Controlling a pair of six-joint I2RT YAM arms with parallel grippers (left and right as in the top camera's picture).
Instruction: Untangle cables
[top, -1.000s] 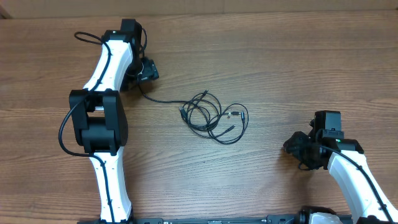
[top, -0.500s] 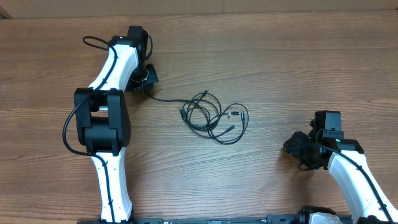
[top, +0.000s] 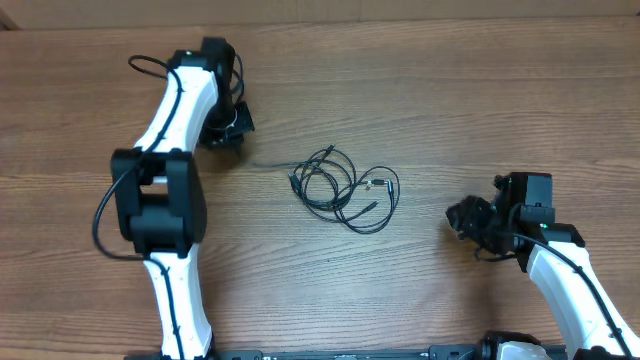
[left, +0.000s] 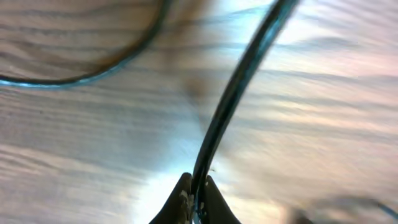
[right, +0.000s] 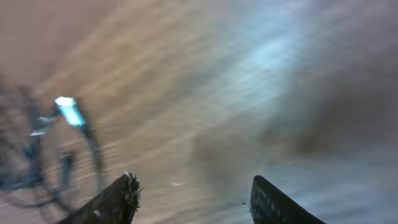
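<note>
Overhead view: the cables (top: 345, 188) lie in one loose knot of loops near the middle of the table (top: 420, 90), between the two arms; a single loose strand (top: 268, 165) trails out of the knot toward the robot's left and ends at the left gripper (top: 234, 132), so its long axis runs roughly across the table, from hand to knot; the right gripper (top: 462, 215) sits on the other side of the knot, apart from it and touching no cable, and looks about as near to the loops as the left one is.

Left wrist view: the left gripper (left: 194, 198) has its tips pressed together, pinching a thin black cord (left: 230, 106) that rises away from the hand and leans to the right of the picture; a second cord (left: 81, 78) curves past on the wood, not held.

Right wrist view: the right gripper (right: 193, 193) is spread, with bare wood between its fingers (right: 115, 200); the cables (right: 31, 155) are a blur off to the left of the fingers, a silver-tipped plug (right: 67, 112) glinting among them; a lift by the left hand, raising the strand up and over toward the knot, looks the likely move.
</note>
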